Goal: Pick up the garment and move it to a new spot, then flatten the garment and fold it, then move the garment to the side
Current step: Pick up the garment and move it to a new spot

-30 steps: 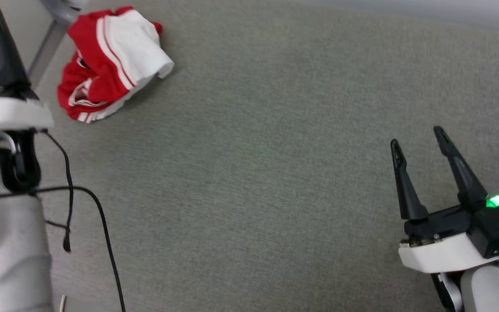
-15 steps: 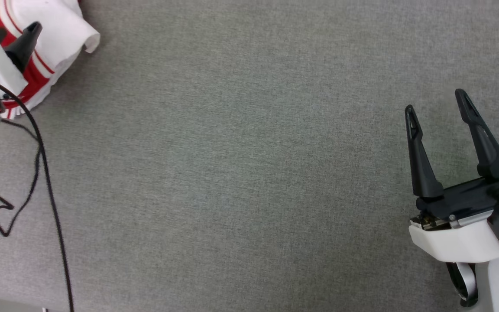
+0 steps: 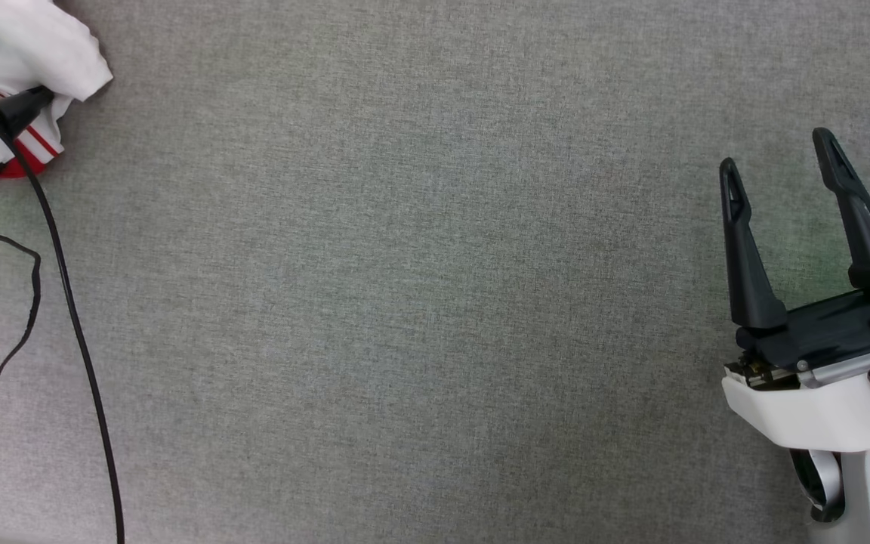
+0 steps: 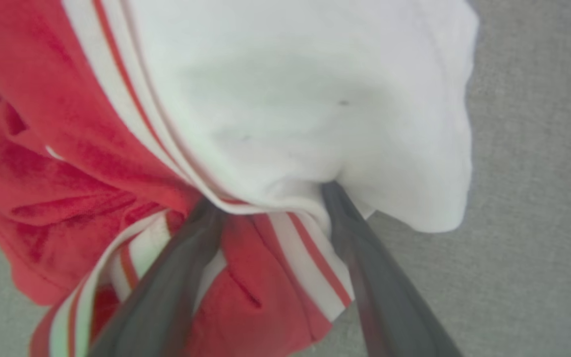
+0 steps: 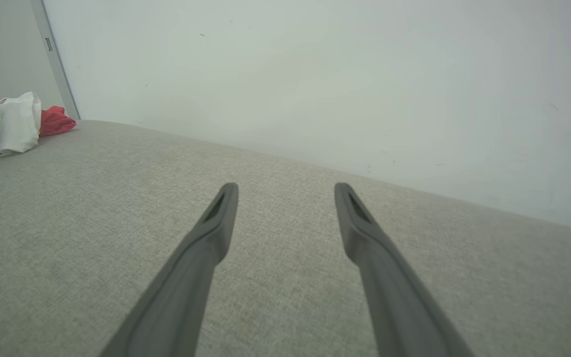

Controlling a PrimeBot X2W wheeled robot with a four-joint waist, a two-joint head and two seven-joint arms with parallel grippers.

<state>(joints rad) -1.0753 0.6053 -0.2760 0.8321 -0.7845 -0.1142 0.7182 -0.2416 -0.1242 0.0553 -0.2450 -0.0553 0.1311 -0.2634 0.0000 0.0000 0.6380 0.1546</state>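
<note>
At upper left, my unclenched left gripper (image 4: 268, 196) is straddling the garment (image 3: 42, 45).
Pinching only loose sleeve is risking slippage.

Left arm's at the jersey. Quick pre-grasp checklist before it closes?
1. Left gripper on target: ok, pushed into the bunched jersey, stripe trim between its jaws.
2. Jaws ready to close: ok, spread apart, not yet closed.
3. Depth of bite: cannot tell, tips hidden under the white sleeve.
4. Right gripper out of the way: ok, open, empty, over bare grey surface, far from the jersey.
5. Black cable: not ok, loops loose beside the left arm, possible snag.
</note>
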